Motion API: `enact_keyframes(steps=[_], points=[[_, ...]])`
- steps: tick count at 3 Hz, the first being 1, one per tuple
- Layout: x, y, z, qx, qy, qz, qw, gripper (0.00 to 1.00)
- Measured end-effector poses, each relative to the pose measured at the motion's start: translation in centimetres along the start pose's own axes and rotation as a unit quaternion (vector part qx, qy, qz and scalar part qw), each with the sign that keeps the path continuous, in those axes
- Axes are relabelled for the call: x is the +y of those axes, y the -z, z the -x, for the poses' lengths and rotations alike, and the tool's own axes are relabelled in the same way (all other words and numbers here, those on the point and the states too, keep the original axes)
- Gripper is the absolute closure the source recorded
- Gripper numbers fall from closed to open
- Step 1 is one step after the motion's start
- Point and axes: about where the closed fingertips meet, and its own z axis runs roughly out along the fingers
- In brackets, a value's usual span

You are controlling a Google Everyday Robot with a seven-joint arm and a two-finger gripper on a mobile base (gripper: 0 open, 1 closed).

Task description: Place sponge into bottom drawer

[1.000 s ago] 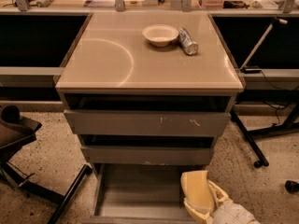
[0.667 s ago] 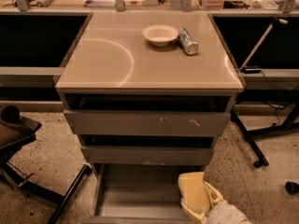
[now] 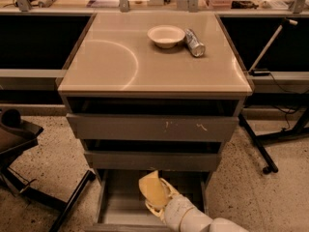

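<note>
The sponge (image 3: 153, 189), a pale yellow foam block, is held upright in my gripper (image 3: 155, 201) at the bottom of the camera view. The cream fingers (image 3: 153, 210) are closed around its lower part. My white arm reaches in from the bottom right. The sponge hangs over the middle of the open bottom drawer (image 3: 119, 203), a shallow grey tray pulled out under the cabinet. I cannot tell if the sponge touches the drawer floor.
Two upper grey drawers (image 3: 152, 127) stand slightly out above the open one. A white bowl (image 3: 165, 35) and a silver can (image 3: 195, 42) sit on the cabinet top. A black chair base (image 3: 29, 178) is at left; black stand legs (image 3: 258, 149) at right.
My gripper has carried the sponge to the left and a little further in, from the drawer's right side to its middle.
</note>
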Motion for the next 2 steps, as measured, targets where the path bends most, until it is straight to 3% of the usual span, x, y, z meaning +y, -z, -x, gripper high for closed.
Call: enact_keyframes(steps=[1,2], points=[[-0.1,0.1,-0.1,0.001,-0.003,-0.001,1.0,1.0],[-0.7,-1.9,-4.2,0.026,-0.011,-0.008,0.9996,1.0]])
